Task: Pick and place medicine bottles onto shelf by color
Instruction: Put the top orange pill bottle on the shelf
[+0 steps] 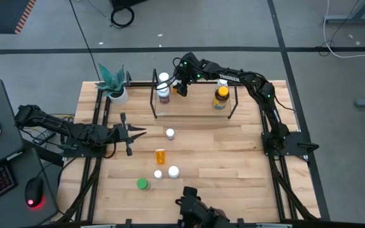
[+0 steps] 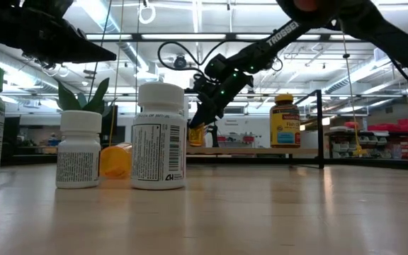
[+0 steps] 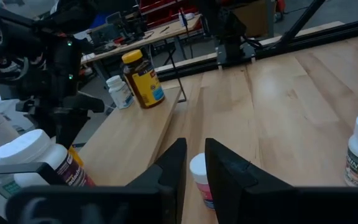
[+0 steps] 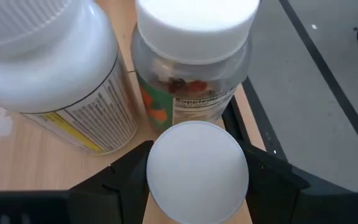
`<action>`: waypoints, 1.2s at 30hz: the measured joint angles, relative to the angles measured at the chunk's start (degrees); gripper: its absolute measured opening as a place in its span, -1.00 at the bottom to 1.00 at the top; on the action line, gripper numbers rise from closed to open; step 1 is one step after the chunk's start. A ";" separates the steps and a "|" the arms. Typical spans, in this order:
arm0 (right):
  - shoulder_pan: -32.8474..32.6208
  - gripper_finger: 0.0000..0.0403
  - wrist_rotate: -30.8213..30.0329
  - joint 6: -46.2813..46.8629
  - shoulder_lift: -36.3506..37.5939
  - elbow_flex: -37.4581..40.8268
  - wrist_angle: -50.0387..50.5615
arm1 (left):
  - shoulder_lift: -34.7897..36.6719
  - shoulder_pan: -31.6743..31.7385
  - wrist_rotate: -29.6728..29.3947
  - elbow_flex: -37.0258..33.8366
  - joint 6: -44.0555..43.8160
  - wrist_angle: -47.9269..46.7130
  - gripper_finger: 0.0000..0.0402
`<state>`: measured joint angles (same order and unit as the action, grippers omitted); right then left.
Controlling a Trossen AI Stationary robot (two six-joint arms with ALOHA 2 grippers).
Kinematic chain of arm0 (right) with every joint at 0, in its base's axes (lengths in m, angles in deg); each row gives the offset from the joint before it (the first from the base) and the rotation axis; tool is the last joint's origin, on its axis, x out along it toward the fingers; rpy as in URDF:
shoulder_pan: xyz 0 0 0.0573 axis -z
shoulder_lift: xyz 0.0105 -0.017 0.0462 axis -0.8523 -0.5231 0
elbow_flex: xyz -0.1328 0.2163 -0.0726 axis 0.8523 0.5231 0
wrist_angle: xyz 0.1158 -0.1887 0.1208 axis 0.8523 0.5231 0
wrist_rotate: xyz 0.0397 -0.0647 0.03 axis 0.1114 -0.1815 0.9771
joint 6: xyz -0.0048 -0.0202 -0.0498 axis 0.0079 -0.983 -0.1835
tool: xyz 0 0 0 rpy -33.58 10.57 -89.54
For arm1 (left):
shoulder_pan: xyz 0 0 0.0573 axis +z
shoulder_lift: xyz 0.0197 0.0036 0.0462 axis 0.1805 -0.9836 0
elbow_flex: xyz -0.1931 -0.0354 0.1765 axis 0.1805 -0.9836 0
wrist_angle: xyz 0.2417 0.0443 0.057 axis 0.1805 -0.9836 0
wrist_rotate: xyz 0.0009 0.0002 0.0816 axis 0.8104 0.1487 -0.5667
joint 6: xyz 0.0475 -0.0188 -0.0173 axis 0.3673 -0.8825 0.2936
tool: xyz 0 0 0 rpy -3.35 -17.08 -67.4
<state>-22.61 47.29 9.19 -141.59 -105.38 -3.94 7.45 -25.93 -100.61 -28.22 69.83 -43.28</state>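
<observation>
upright, white-capped bottle (image 4: 197, 171) in right hand (image 4: 194, 180)

We see two dark, jointed arms; the right arm (image 1: 246, 80) bears white "TROSSEN" lettering and small green lights near its wrist. Each claw has two flat black fingers (image 3: 166, 171).

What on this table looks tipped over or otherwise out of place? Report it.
One thing: the small orange pill bottle lies on its side mid-table, while the white-capped bottles near it stand upright. The low view shows it lying on its side behind them. Nothing looks spilled or damaged.
</observation>
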 joint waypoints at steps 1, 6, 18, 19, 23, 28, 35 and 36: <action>-0.02 0.13 0.00 -0.22 0.00 0.00 0.05 | 0.00 0.00 0.00 0.00 0.00 0.00 -0.67; -0.02 0.13 0.02 -0.78 0.00 0.04 0.05 | 0.00 0.00 0.00 0.00 -0.11 -0.02 -0.65; -0.19 0.13 -0.15 -1.24 -0.94 0.17 0.10 | 0.00 -0.02 0.04 0.00 -0.17 -0.35 -0.68; -0.19 0.13 -0.15 -1.22 -0.94 0.17 0.01 | 0.00 -0.02 0.04 0.00 -0.17 -0.37 -0.67; -0.19 0.13 -0.15 -1.11 -0.92 0.17 -0.48 | 0.00 -0.02 0.04 0.00 -0.19 -0.37 -0.66; -0.48 0.19 0.18 -1.02 -0.92 0.17 -0.41 | 0.02 -0.02 0.04 0.00 -0.20 -0.37 -0.70; -0.96 0.37 0.22 -0.97 -0.92 0.17 -0.39 | 0.00 -0.02 0.04 0.00 -0.22 -0.35 -0.67; -1.05 0.40 0.23 -0.95 -0.91 0.17 -0.40 | 0.02 -0.02 0.02 0.00 -0.24 -0.35 -0.67</action>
<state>-23.65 47.52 8.24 -142.50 -105.21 -4.34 7.47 -25.95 -100.58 -28.22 69.59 -43.63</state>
